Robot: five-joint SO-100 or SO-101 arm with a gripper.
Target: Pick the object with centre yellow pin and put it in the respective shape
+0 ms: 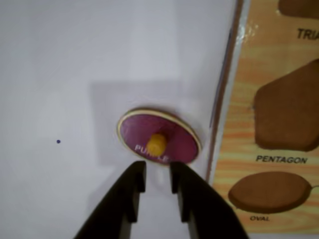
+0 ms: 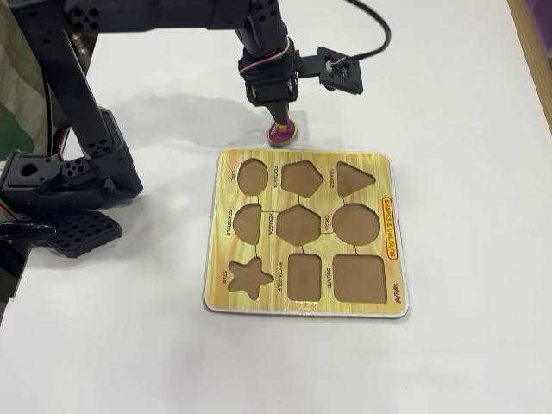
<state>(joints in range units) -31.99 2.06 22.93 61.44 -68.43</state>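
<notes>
Purple oval piece (image 1: 158, 137) reads "PURPLE" only in wrist view

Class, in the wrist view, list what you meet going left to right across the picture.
Small dark dot on the white table → purple oval piece with yellow centre pin → wooden shape board's pentagon recess.

The table (image 2: 483, 112) lies bare toward its right edge and along the near edge. The board (image 2: 226, 259) fills the middle, and the disc (image 2: 281, 133) sits just beyond its far edge. The arm base (image 2: 60, 185) blocks the left edge
</notes>
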